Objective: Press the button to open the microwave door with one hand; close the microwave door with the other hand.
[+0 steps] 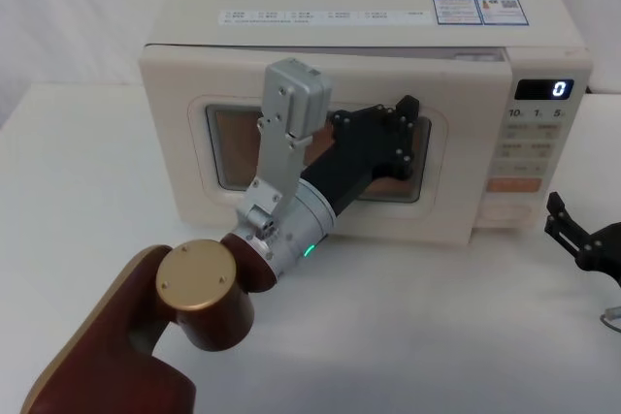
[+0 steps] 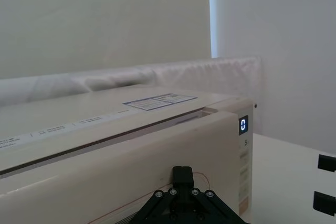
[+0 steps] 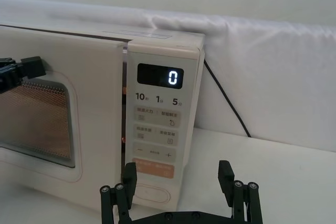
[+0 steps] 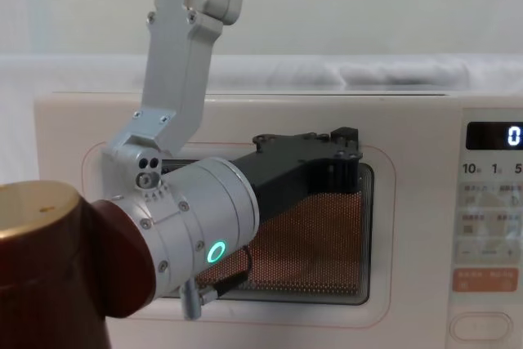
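The cream microwave (image 1: 369, 16) stands at the back of the table, its display (image 3: 160, 76) reading 0. My left gripper (image 1: 408, 128) is shut, and its black tips rest against the dark window of the microwave door (image 1: 175, 143), near the window's right side (image 4: 343, 149). A thin dark seam runs along the door's top edge (image 2: 131, 166) and at its latch side (image 3: 89, 66). The button (image 3: 152, 193), a wide cream pill, sits lowest on the control panel (image 1: 509, 210). My right gripper (image 3: 177, 174) hangs open a little in front of that panel, just right of the microwave (image 1: 555, 217).
An orange rectangular key (image 3: 153, 170) lies just above the button. A black cable (image 3: 226, 98) runs down the white cloth behind the oven. My left arm's silver wrist with its green ring (image 4: 214, 251) crosses in front of the door. The white table (image 1: 408, 336) extends forward.
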Tool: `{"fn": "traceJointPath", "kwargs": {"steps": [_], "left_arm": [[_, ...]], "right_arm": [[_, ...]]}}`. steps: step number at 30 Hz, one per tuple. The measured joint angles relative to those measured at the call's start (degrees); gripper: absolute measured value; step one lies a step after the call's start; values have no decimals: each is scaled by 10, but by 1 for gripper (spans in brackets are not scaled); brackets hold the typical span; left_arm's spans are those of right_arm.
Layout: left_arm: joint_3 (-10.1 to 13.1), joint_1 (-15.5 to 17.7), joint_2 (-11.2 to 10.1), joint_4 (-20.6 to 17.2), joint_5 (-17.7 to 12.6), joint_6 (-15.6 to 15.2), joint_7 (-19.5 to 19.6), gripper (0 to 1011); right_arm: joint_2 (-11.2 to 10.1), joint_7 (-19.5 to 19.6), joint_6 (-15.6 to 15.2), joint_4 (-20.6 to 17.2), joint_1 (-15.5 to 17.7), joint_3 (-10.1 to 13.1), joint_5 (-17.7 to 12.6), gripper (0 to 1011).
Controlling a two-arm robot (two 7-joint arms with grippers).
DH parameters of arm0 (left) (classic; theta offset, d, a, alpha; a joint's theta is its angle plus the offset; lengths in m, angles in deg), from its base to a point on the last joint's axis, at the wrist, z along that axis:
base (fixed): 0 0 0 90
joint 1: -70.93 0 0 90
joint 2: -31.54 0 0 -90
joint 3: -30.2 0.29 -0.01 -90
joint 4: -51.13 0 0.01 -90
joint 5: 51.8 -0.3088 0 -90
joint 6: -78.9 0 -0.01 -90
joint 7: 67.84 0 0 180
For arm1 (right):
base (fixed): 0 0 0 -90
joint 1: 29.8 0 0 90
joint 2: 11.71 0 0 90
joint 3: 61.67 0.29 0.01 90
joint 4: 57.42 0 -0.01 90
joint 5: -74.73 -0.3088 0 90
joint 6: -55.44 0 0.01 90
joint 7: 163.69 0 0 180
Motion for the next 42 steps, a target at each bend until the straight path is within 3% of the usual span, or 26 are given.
{"fn": "traceJointPath", "kwargs": {"steps": [32,37,42], "left_arm": [[-15,27,25,53,-21,16,-12,0],[-16,20,23,44,-17,12,-7,0],[-6,-4,8,11,-9,3,11,0]], "right_arm": [[0,0,0,0,0,0,0,1002],[0,0,0,0,0,0,0,1002],[0,0,0,0,0,0,0,1002]]}}
